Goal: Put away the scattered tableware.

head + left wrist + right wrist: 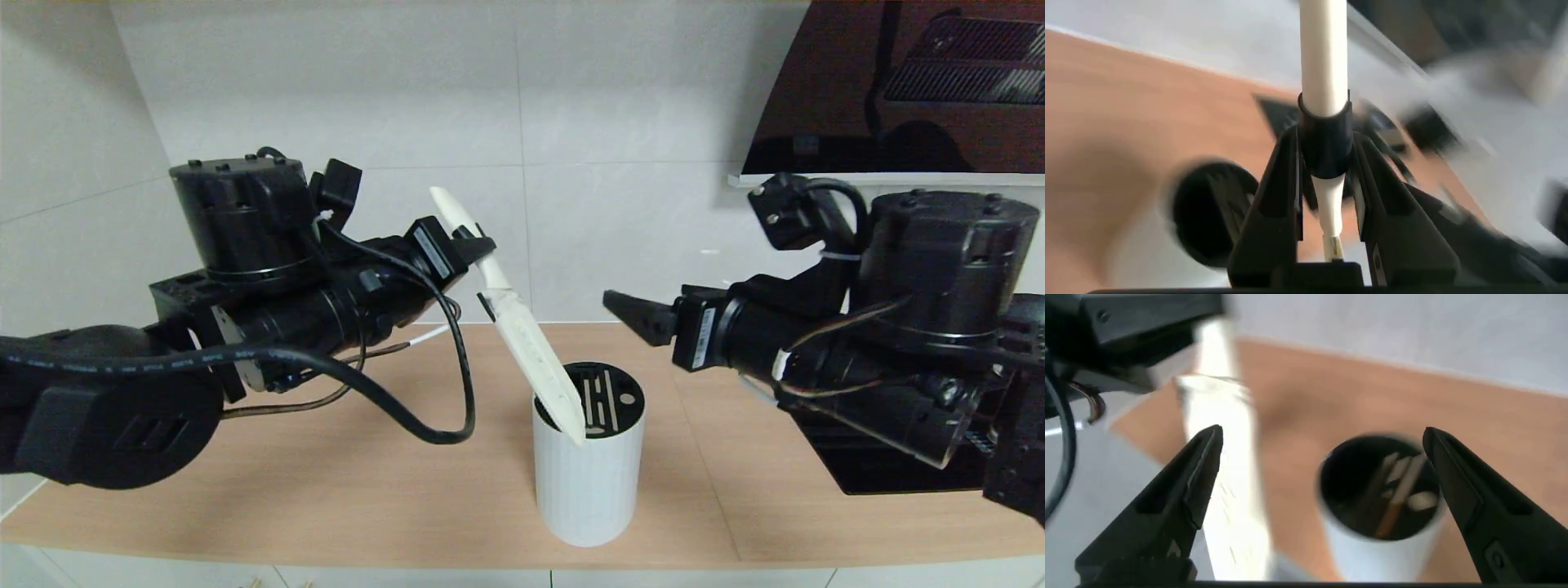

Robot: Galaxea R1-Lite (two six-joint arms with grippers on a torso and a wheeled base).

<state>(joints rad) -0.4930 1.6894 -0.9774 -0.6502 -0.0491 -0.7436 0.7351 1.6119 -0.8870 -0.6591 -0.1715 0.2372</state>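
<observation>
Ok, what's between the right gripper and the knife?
Nothing; the head view shows bare air from the right gripper to the knife, with the holder standing below that gap.

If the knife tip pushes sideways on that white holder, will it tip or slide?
Probably tippy: the white holder is taller than wide and stands free on the counter. The knife held by the left gripper meets it high, near the rim, so leverage is large. Smooth wood may let it slide instead.
</observation>
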